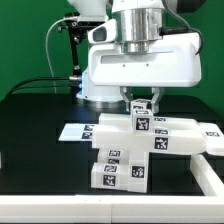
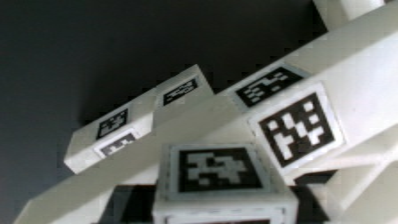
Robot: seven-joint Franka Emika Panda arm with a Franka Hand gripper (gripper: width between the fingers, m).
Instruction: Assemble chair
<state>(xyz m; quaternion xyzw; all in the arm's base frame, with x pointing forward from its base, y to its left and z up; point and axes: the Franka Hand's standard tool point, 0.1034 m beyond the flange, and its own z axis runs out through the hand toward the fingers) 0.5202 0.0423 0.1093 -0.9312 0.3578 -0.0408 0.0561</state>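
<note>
The chair [image 1: 128,150], a blocky white body with tags, is seen on the black table [image 1: 40,120], in front of the marker board [image 1: 75,131]. The gripper [image 1: 141,100] is placed directly above the chair's top piece; the jaws are gripping it.

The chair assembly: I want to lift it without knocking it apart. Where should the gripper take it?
Probably the upright tagged post at the top of the chair assembly, from straight above, where the gripper hangs. The post is narrow and stands up; the slabs below look too wide. The jaws have closed on it.
</note>
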